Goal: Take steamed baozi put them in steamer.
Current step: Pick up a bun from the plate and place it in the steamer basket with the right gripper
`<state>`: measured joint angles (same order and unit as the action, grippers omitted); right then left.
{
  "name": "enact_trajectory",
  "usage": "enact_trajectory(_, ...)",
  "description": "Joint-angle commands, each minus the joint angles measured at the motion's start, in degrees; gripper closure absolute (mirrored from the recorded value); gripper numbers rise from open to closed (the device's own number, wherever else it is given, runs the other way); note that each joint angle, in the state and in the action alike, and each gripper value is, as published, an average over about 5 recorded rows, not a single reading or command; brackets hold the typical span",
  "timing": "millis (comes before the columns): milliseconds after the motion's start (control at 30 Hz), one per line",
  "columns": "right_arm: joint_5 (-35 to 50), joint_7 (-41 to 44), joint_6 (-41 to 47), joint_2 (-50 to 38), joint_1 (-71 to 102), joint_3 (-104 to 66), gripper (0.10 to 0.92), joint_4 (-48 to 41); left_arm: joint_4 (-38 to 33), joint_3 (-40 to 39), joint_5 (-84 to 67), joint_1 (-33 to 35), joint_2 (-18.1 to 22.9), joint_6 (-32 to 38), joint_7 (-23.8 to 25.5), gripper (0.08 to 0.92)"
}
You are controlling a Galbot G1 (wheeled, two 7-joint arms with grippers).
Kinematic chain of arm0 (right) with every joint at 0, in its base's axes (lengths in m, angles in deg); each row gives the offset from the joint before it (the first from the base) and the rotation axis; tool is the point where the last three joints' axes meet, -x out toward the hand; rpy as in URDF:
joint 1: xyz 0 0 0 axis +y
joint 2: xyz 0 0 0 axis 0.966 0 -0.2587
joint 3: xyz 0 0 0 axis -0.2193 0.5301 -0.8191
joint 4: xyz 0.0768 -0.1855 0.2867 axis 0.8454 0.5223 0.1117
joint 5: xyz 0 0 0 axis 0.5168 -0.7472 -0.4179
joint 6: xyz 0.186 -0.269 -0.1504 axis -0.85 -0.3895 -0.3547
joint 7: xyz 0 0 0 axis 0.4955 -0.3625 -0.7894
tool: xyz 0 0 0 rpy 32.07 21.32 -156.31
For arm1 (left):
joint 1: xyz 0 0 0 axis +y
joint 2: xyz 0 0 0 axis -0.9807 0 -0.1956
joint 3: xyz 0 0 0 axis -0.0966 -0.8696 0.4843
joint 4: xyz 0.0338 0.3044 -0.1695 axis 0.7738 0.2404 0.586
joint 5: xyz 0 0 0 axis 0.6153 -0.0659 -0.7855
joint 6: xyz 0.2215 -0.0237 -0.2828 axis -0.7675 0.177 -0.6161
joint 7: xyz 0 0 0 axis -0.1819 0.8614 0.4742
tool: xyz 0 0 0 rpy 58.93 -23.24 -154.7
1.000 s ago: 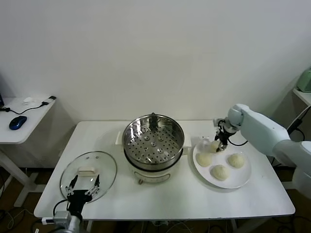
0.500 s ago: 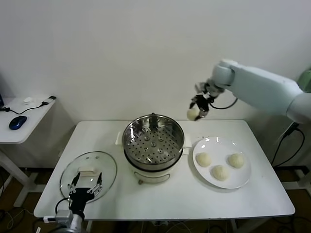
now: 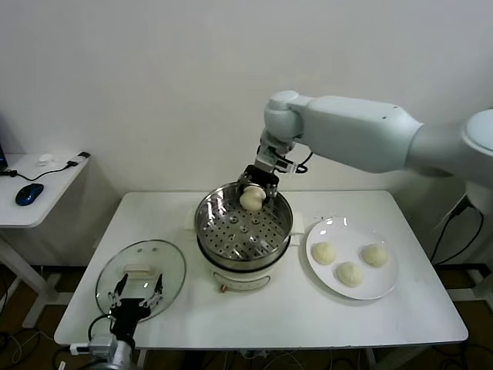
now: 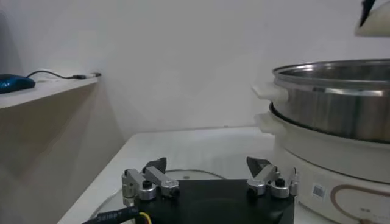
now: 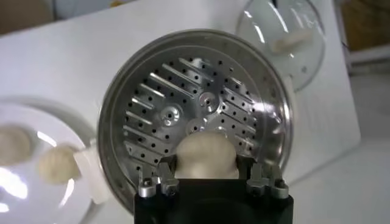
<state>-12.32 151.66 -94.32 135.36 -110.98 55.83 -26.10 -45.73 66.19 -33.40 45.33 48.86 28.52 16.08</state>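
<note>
My right gripper (image 3: 255, 188) is shut on one pale steamed baozi (image 3: 251, 199) and holds it in the air above the back part of the steamer (image 3: 206, 231), a shiny steel pot on a white base. In the right wrist view the bun (image 5: 206, 152) sits between the fingers (image 5: 166, 176), and the perforated tray (image 5: 183, 91) below holds nothing. Three more baozi (image 3: 348, 274) lie on the white plate (image 3: 343, 231) right of the steamer. At the front left my left gripper (image 3: 136, 297) hangs open and idle over the glass lid (image 3: 140, 266).
The glass lid with its white handle lies flat on the white table (image 3: 269, 316) to the left of the steamer. A side desk (image 3: 35, 196) with a blue mouse stands farther left. The wall rises close behind the table.
My right gripper lifted one baozi off the plate, carried it up and to the left, and now holds it over the steamer. The left arm has stayed where it was.
</note>
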Motion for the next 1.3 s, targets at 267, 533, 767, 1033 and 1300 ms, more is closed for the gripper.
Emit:
enact_trajectory(267, -16.62, -1.88, -14.63, 10.87, 14.24, -11.74, 0.367, -25.45, 0.54, -0.11, 0.02, 0.00, 0.07, 0.25, -0.17, 0.177)
enact_trajectory(533, -17.58, -3.13, -14.63, 13.06, 16.41, -13.45, 0.369, -28.43, 0.97, -0.22, -0.13, -0.31, 0.09, 0.36, -0.31, 0.177)
enact_trajectory(767, -17.65, -4.18, -14.63, 13.54, 15.78, -14.12, 0.270, -28.86, 1.00, -0.51, -0.14, -0.46, 0.25, 0.38, -0.43, 0.177)
enact_trajectory(1033, 5.28, 2.73, -14.01, 7.13, 1.76, -2.75, 0.203, -20.21, 0.18, -0.39, -0.15, -0.38, 0.29, 0.20, -0.46, 0.177)
enact_trajectory(1300, 42.09, 0.37, 17.60, -14.59, -20.37, 26.59, 0.203, 6.04, -0.66, -0.52, 0.04, -0.04, 0.44, 0.14, -0.23, 0.177)
